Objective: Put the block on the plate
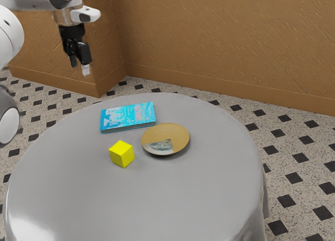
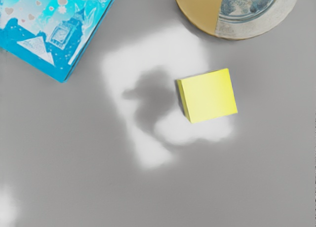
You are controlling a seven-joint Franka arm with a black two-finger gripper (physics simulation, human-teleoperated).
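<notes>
While the table bore the block, the gripper hung high and well apart

Round and gray, the table ran past the exterior view's lower border, which cut off its near rim. Open top lay on the block's near side and toward both sides of the table. The book lay flat behind the block, partly cropped in the wrist view. The plate, also cropped there, sat just beside the book, its rim near the block but not touching it. Above the tabletop's level, toward the exterior view's upper left, the gripper held its fingers apart; their pads were hard to make out. Upright on the table, the block showed whole in both views, a blurred shadow beside it.
</notes>
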